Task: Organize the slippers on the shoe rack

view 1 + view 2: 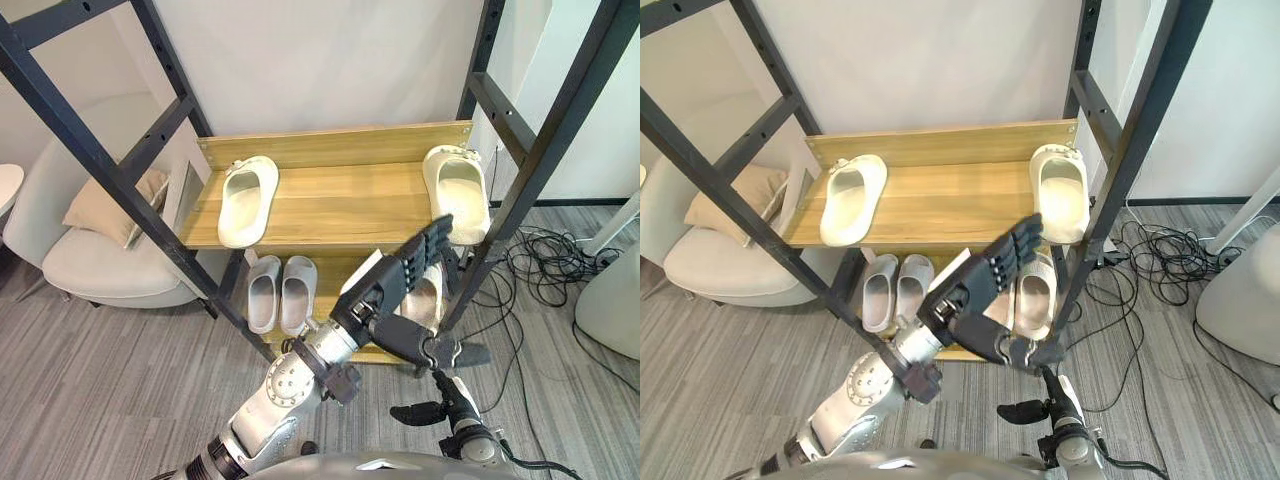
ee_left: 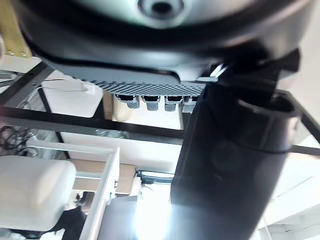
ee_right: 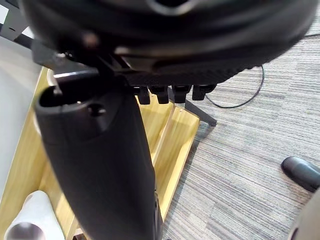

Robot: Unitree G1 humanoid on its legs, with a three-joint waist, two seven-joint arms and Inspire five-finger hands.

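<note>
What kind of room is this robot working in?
Probably a lab or studio dressed as a home entryway: a wooden shoe rack holding slippers, a cushioned armchair beside it, loose cables on the carpet.

Left hand [image 1: 975, 290] hovers open before shoe rack [image 1: 940, 205].

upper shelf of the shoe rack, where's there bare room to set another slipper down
The wide middle of the upper shelf is bare wood, bordered by the left cream slipper and the right cream slipper at its ends. The lower shelf is crowded: the grey pair, a beige slipper, and the open left hand in front.
</note>
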